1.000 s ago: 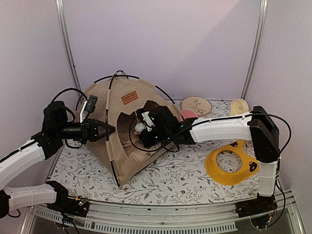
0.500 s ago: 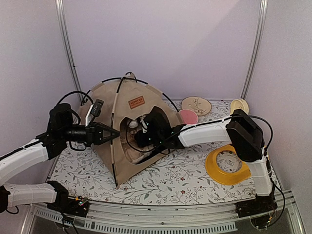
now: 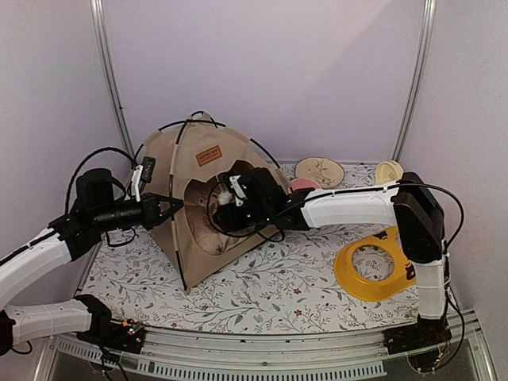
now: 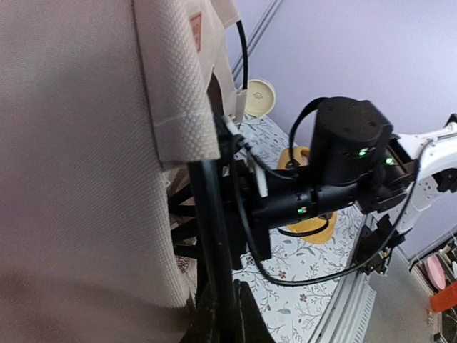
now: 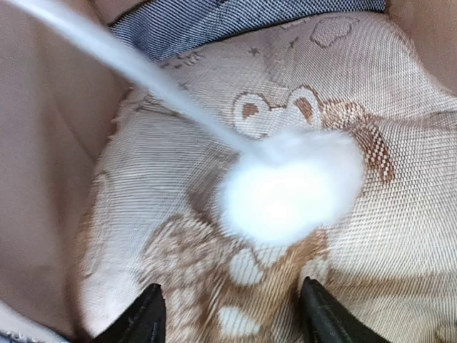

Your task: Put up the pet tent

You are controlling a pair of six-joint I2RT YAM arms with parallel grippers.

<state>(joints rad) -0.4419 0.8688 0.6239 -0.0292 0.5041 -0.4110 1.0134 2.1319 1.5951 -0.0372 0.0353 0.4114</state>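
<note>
The tan pet tent (image 3: 163,163) stands domed at the table's back left, with black poles (image 3: 176,238) crossing over it and a brown label patch (image 3: 209,156) above the doorway. My left gripper (image 3: 171,208) is at the tent's left front, shut on a black pole (image 4: 214,236) beside the tan fabric (image 4: 78,143). My right gripper (image 3: 226,208) reaches into the doorway. Its fingers (image 5: 151,311) stand open with nothing between them, just over the beige patterned pillow (image 5: 178,179). The white pom-pom (image 5: 285,189) hangs on its cord in front of my right gripper (image 5: 232,314).
A yellow ring-shaped dish (image 3: 373,270) lies at the right, under my right arm's elbow. A patterned plate (image 3: 320,171), a pink dish (image 3: 304,184) and a cream cup (image 3: 389,171) sit at the back right. Metal frame posts (image 3: 111,87) rise at both sides.
My right gripper has opened inside the doorway. The tent has shifted left and back, and my left arm has drawn left with the pole.
</note>
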